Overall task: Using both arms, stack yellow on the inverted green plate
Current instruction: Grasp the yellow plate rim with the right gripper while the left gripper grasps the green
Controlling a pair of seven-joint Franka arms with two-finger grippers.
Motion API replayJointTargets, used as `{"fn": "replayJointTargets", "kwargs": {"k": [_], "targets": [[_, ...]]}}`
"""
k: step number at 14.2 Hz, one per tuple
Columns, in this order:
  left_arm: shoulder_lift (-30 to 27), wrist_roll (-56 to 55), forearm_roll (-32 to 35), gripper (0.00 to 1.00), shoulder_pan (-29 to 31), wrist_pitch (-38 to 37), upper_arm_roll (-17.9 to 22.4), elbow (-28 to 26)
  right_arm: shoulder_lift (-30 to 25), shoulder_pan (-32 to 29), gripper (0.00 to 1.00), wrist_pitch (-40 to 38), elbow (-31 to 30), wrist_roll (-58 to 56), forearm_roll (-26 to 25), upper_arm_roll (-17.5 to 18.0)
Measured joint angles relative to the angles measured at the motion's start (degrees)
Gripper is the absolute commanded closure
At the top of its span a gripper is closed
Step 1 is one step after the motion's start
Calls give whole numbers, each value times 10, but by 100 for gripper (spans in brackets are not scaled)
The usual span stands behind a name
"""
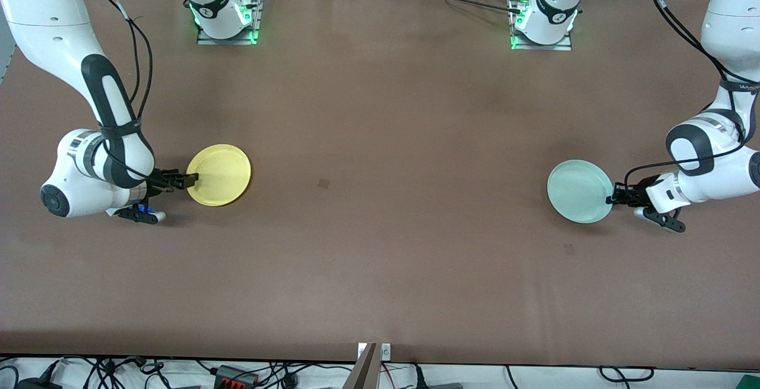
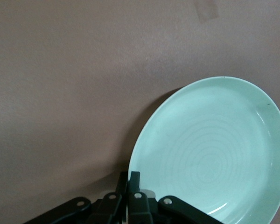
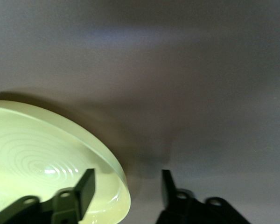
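The yellow plate (image 1: 221,174) lies hollow side up on the brown table toward the right arm's end. My right gripper (image 1: 189,180) is low at its rim and open. In the right wrist view one finger (image 3: 86,186) is over the yellow plate's (image 3: 37,154) inside, the other is outside it, and the rim runs between them with a gap. The pale green plate (image 1: 579,190) lies hollow side up toward the left arm's end. My left gripper (image 1: 614,198) is shut on its rim. In the left wrist view this gripper (image 2: 129,176) pinches the green plate's (image 2: 214,154) edge.
Both arm bases (image 1: 225,15) (image 1: 543,18) stand along the table's edge farthest from the front camera. A small dark mark (image 1: 323,183) sits on the table between the two plates. Cables and a camera mount (image 1: 368,365) line the edge nearest the camera.
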Motion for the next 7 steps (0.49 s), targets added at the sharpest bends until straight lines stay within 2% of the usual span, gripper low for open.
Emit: {"fn": "replayJointTargets", "kwargs": {"k": [3, 5, 7], "targets": [[-4, 0, 0, 99, -7, 0, -1, 16, 0, 0, 69, -6, 0, 0, 0, 0], [-15, -5, 16, 99, -24, 0, -2, 27, 0, 0, 83, -10, 0, 0, 0, 0], [-37, -41, 80, 99, -40, -5, -4, 38, 0, 0, 98, -12, 0, 0, 0, 1]]}}
